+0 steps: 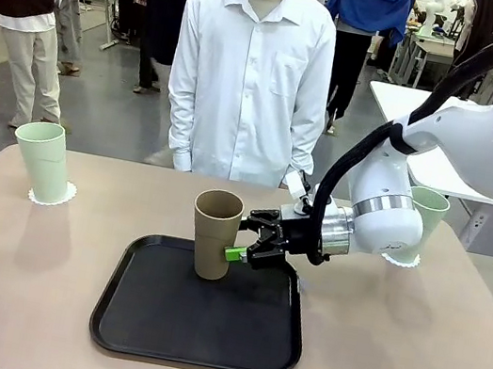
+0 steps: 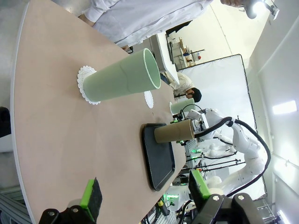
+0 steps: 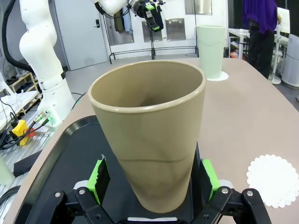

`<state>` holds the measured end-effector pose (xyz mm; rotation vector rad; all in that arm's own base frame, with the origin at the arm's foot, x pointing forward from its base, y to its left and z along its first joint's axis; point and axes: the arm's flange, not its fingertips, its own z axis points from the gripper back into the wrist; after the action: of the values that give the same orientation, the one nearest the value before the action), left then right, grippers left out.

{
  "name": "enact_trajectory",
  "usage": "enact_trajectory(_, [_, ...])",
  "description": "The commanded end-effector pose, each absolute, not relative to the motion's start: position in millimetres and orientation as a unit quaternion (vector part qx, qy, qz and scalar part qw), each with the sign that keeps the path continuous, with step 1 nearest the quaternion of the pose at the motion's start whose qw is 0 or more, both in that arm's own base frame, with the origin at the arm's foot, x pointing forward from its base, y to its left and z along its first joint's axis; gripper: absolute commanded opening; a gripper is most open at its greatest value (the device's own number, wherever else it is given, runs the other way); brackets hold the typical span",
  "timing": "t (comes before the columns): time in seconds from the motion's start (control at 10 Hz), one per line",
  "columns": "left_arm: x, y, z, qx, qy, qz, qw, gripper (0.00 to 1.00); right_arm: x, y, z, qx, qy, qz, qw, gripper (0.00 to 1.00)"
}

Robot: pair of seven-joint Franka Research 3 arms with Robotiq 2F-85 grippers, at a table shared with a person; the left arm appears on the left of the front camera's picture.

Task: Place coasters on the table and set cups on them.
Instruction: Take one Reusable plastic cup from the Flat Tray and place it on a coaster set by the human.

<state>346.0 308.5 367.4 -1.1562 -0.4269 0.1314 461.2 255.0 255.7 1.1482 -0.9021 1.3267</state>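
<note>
A tan brown cup point(image 1: 213, 234) point(image 3: 148, 135) stands upright on the black tray point(image 1: 202, 330). My right gripper point(image 1: 237, 236) point(image 3: 153, 178) is open, with its green pads point(image 3: 99, 175) on either side of the cup's lower part. One pale mint cup point(image 1: 43, 160) point(image 2: 124, 77) stands on a coaster point(image 1: 54, 194) point(image 2: 83, 80) at the far left of the beige table point(image 1: 20, 278). A second mint cup point(image 1: 429, 211) stands on a coaster point(image 1: 402, 260) at the far right, partly behind my right arm. A bare coaster point(image 3: 273, 180) point(image 2: 148, 99) lies beside the tray. My left gripper point(image 2: 145, 189) hangs open above the table's edge, holding nothing.
A person in a white shirt point(image 1: 250, 80) stands at the far side of the table, opposite the tray. A white table point(image 1: 413, 104) stands behind at the right. My right arm point(image 1: 440, 171) reaches in across the right half of the table.
</note>
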Motion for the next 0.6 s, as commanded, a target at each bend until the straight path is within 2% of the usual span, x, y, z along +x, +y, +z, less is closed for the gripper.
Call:
enact_trajectory(0.0, [344,308,369,-0.541,-0.202,0.061,0.814,1.0,468,265,248,0.489,-0.388,0.573,0.53,1.0])
enact_trajectory(0.5, [344,308,369,-0.541,-0.202,0.061,0.814,1.0,473,287,233,0.5,-0.365,0.581,0.527,1.0])
